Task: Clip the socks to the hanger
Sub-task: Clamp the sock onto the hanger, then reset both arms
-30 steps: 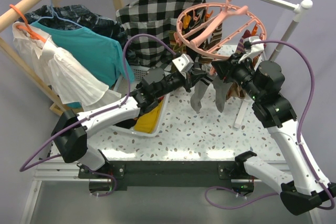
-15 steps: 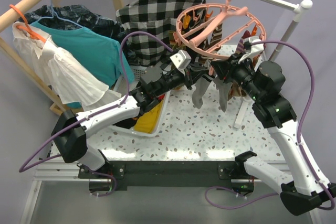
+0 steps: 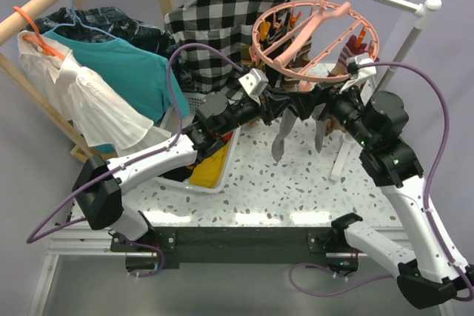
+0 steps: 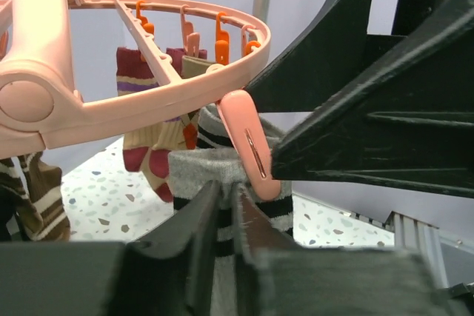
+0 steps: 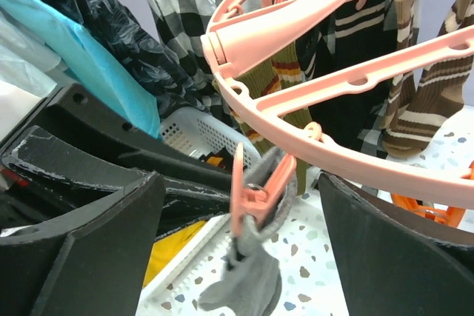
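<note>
The salmon-pink hanger (image 3: 296, 35) hangs from the rail by its hook; its ring fills the top of the left wrist view (image 4: 44, 101) and the right wrist view (image 5: 333, 72). A grey sock with black stripes (image 4: 200, 164) dangles from one pink peg (image 5: 259, 190), which is closed on its cuff. My left gripper (image 4: 222, 205) stands just under that peg, jaws a narrow gap apart with the cuff in the gap. My right gripper (image 5: 237, 183) is wide open on either side of the peg, touching nothing. From above, both grippers (image 3: 296, 101) (image 3: 320, 100) meet below the ring and the grey sock (image 3: 280, 138) hangs down.
Other socks are clipped round the ring: brown striped (image 5: 429, 101), olive (image 5: 285, 72), red and cream (image 4: 148, 153). A white mesh basket (image 3: 194, 101) with a yellow cloth stands under the left arm. A checked shirt (image 3: 215, 20) and a teal garment (image 3: 133, 72) hang behind.
My right gripper has opened off the peg. The left jaws have eased slightly apart. The ring has swung a little to the right.
</note>
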Controlling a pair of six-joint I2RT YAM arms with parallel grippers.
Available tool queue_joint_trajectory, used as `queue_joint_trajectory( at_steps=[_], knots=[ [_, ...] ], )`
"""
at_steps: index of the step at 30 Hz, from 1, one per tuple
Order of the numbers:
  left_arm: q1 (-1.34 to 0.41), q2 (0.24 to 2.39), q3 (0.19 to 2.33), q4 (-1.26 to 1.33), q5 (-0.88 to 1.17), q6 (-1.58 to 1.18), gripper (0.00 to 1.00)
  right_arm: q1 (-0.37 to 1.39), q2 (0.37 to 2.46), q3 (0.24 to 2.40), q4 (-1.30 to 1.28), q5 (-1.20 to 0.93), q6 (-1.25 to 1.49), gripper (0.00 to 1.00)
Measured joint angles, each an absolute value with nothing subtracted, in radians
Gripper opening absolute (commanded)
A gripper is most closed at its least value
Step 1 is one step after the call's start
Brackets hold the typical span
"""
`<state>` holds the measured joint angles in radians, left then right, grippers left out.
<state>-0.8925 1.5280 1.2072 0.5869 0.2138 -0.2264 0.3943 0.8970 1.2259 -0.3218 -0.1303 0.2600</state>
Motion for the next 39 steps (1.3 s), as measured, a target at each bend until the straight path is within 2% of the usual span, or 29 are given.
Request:
queue_joint_trajectory(
  at_steps=[1,2,4,5,8,10,21,31,39],
  knots=[
    [-0.892,1.528,1.207,0.587,0.213,-0.227,0.32,0.394,0.894,1.226,-0.323,-0.13,0.26,0.92],
    [-0.892,1.528,1.207,0.587,0.212,-0.225,0.48,0.394,0.889,1.226,-0.324,-0.13,0.259,0.92],
    [-0.892,1.528,1.207,0.588,0.208,-0.231,0.67,0.394,0.88,1.226,-0.331,-0.127,0.257,0.94],
    [-0.892,1.528,1.207,0.588,0.205,-0.223,0.82,0.394,0.873,1.226,-0.335,-0.124,0.254,0.95],
    [-0.892,1.52,1.203,0.578,0.178,-0.216,0.95,0.394,0.841,1.226,-0.338,-0.109,0.243,0.98],
    [-0.892,1.491,1.18,0.556,0.145,-0.204,0.99,0.394,0.794,1.226,-0.344,-0.079,0.229,0.98],
    [-0.892,1.068,0.986,0.307,-0.2,-0.08,1.0,0.394,0.502,1.198,-0.36,0.166,0.096,0.99],
    [-0.892,0.648,0.75,0.01,-0.573,-0.068,1.0,0.395,0.201,0.977,-0.492,0.373,0.024,0.99],
    [-0.892,0.399,0.692,-0.241,-0.673,-0.144,1.0,0.395,0.072,0.883,-0.51,0.442,-0.023,0.99]
  ],
)
